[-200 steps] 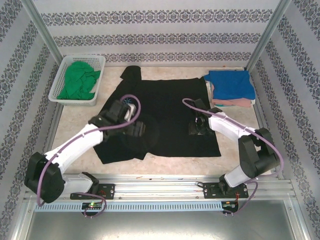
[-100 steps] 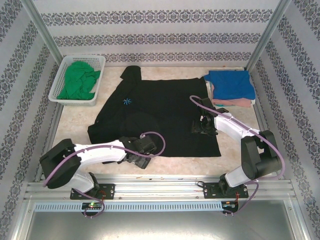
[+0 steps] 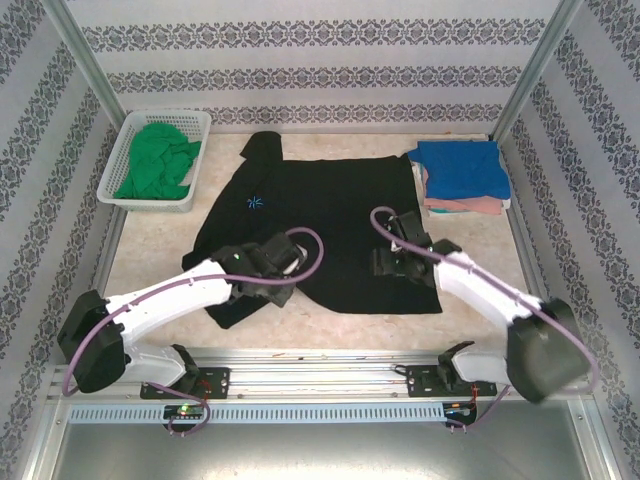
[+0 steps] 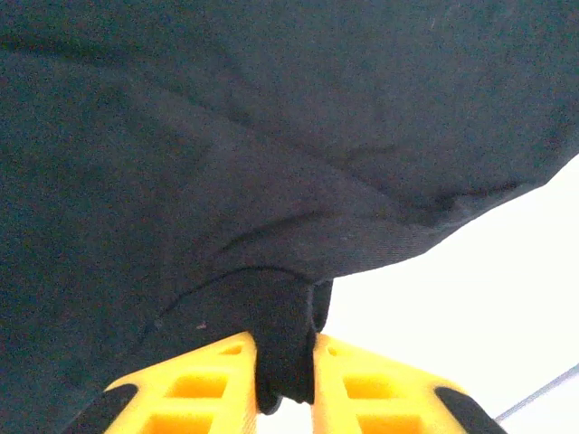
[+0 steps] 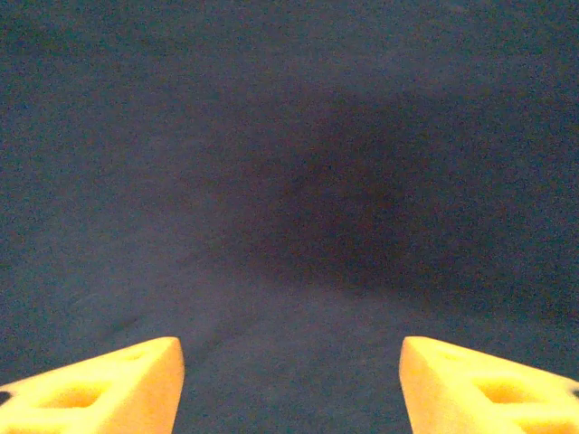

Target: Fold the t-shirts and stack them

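The large black t-shirt (image 3: 340,225) lies spread across the middle of the table, its small light-blue mark (image 3: 254,202) facing up. My left gripper (image 3: 270,280) sits at the shirt's near left part. In the left wrist view it (image 4: 286,375) is shut on a pinched fold of the black cloth (image 4: 271,181), with pale table showing to the right. My right gripper (image 3: 395,262) hovers over the shirt's right half. Its fingers (image 5: 99,384) stand wide apart above flat black cloth (image 5: 289,181), holding nothing. A green t-shirt (image 3: 155,165) lies in the basket. A folded blue t-shirt (image 3: 460,168) rests on a pink one (image 3: 465,206).
The white lattice basket (image 3: 165,116) stands at the back left corner. The blue and pink stack occupies the back right corner. Metal frame posts and patterned walls close in the sides and back. Bare table (image 3: 150,240) shows left of the black shirt.
My left gripper came down to the shirt's near left hem, shut on it and drew it inward, bunching that corner. My right gripper opened wider and shifted slightly nearer.
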You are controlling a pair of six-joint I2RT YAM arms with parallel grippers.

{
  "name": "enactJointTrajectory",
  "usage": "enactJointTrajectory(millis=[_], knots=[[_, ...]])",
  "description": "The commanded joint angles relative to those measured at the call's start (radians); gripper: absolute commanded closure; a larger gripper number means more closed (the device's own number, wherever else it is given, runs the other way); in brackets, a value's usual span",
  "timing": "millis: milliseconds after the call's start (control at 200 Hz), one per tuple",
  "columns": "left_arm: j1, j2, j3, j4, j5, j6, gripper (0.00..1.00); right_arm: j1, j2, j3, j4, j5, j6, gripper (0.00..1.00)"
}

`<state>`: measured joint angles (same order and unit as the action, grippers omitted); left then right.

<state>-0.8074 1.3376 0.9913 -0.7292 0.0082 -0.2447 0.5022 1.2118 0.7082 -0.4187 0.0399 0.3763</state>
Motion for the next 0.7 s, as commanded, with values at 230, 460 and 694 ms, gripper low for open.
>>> enactJointTrajectory(millis=[230, 460, 694], knots=[[0.275, 0.288, 0.187, 0.051, 0.354, 0.290, 0.75, 0.180, -0.417, -0.297, 0.332, 0.113, -0.166, 0.22], [0.371, 0.448, 0.358, -0.040, 0.293, 0.279, 0.59, 0.345, -0.407, -0.358, 0.541, -0.013, -0.293, 0.25], [0.439, -0.035, -0.076, 0.225, 0.183, 0.042, 0.22, 0.545, -0.058, -0.221, 0.724, 0.026, -0.459, 0.27]])
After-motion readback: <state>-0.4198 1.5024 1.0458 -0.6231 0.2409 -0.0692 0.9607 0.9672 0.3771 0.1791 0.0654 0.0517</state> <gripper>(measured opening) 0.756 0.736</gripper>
